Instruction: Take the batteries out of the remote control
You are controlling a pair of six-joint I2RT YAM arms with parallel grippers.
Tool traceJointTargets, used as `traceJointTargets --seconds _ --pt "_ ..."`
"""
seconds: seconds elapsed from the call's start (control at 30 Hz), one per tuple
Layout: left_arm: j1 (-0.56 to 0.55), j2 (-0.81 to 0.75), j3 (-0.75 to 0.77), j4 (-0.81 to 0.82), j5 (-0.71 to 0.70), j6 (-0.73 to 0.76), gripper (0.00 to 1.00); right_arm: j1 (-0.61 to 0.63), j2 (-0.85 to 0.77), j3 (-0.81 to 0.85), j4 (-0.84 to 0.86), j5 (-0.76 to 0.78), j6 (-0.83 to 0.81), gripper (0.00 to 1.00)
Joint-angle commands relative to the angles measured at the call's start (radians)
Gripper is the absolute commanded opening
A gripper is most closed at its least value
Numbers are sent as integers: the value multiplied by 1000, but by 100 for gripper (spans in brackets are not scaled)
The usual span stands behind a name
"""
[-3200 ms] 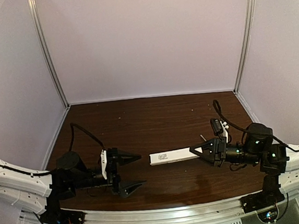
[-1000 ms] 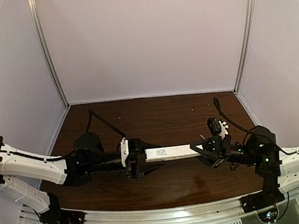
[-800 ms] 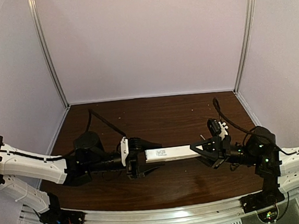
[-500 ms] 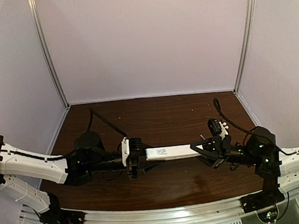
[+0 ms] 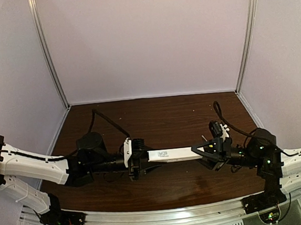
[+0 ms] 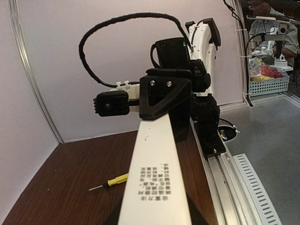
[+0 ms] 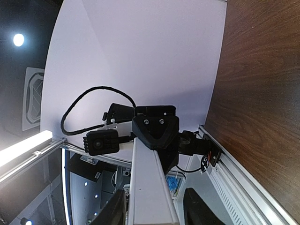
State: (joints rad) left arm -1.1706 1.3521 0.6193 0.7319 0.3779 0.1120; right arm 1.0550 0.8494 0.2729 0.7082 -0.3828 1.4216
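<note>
The remote control [image 5: 172, 153], a slim white bar with printed text on its side [image 6: 159, 187], hangs level above the table between my two grippers. My left gripper [image 5: 142, 157] is shut on its left end, and the bar fills the space between those fingers in the left wrist view. My right gripper [image 5: 199, 151] surrounds the right end. In the right wrist view the remote control [image 7: 150, 187] runs between the right fingers [image 7: 200, 208] with a gap on each side, so that gripper is open. The batteries are hidden.
A small yellow-handled screwdriver [image 6: 110, 181] lies on the dark wooden table [image 5: 156, 117], beyond the remote on the right arm's side. Pale walls enclose the table on three sides. A metal rail [image 5: 165, 216] runs along the near edge.
My left gripper has closed on the remote's left end. In the last half second my right jaws have come apart from its right end. The remote has hardly moved.
</note>
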Motion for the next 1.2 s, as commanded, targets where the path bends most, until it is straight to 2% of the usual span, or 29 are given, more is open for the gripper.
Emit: traceJointTargets --seconds 0.0,0.23,0.4,0.57,0.7,0.97,1.17 --pt "5 19 12 48 -3 -44 0 -3 -28 44 -102 16 -40 49" --pt "5 49 5 62 -21 -76 0 -3 -80 94 -288 41 -101 85" --pt "5 52 -17 79 -39 -96 0 -3 -122 143 -494 115 -180 99" --pt "5 60 -29 85 -72 -105 0 -3 -179 192 -754 250 -272 100" --pt "5 60 -35 83 -97 -107 0 -2 -234 206 -871 316 -298 100" --pt "6 59 -55 119 -123 -204 0 -3 -339 208 -967 363 -290 100" --pt "5 68 -61 119 -88 -231 0 -3 -333 204 -936 332 -273 100"
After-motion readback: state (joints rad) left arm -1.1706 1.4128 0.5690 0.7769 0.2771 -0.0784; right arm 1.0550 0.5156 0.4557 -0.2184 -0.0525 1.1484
